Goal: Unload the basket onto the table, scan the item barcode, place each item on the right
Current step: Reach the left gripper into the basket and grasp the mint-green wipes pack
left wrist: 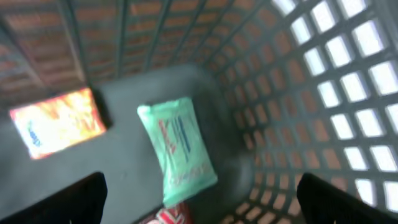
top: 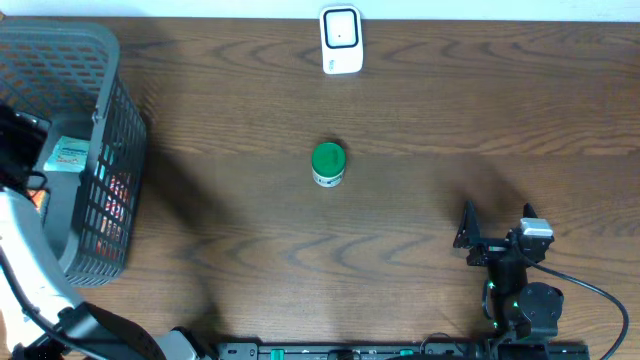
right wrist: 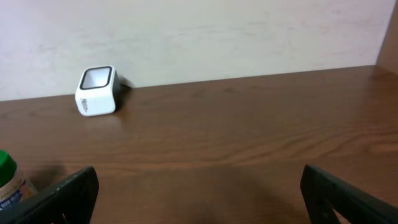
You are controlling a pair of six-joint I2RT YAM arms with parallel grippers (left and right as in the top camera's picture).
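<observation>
Your left tool (left wrist: 202, 205) hangs wide open inside the basket (left wrist: 323, 74) at 9 o'clock, over the green packet (left wrist: 177, 149) — likely the item to scan. The packet lies flat near the wall, with an orange packet (left wrist: 56, 121) at its 9 and a red one (left wrist: 168, 214) at its lower end. Come down off-centre and you may pinch two or catch the mesh. The scanner (top: 341, 40) sits at 12 — a floppy grip could hide the barcode. Your right tool (right wrist: 199, 193) is wide open at 5, holding nothing.
</observation>
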